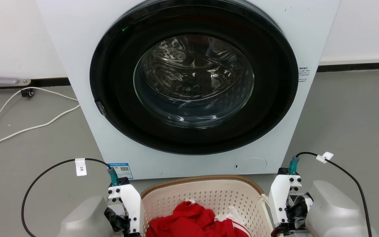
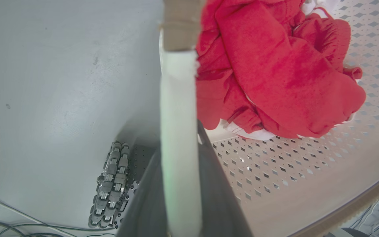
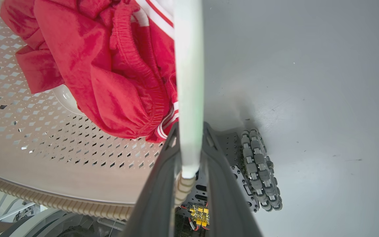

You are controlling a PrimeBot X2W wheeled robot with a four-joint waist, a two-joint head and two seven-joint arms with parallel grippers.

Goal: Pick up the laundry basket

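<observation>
1. Left tool point(image 2: 179, 140): the left arm is held low, with its white wrist housing point(image 1: 128, 200) upright just beside the left wall of the laundry basket point(image 1: 206, 180). The two dark fingers point(image 2: 220, 197) are set narrow and clamped on the white left handle point(image 2: 179, 98), one finger on each face.
2. Laundry basket point(image 2: 291, 171): located between the two tools and gripped by both at its handles. It has cream walls with diamond perforations and a brown woven-look rim. A red garment point(image 1: 192, 219) with white trim is heaped inside, just inboard of each tool.
3. Right tool point(image 3: 191, 131): the right arm is likewise low, with its wrist housing point(image 1: 283, 197) upright. The fingers point(image 3: 222, 197) are narrow and clamped on the white right handle point(image 3: 189, 82).
4. Limits: the head view's bottom edge cuts off the basket's near half and both tools' fingers. Whether the basket's base touches the floor point(image 3: 308, 82) cannot be determined.
</observation>
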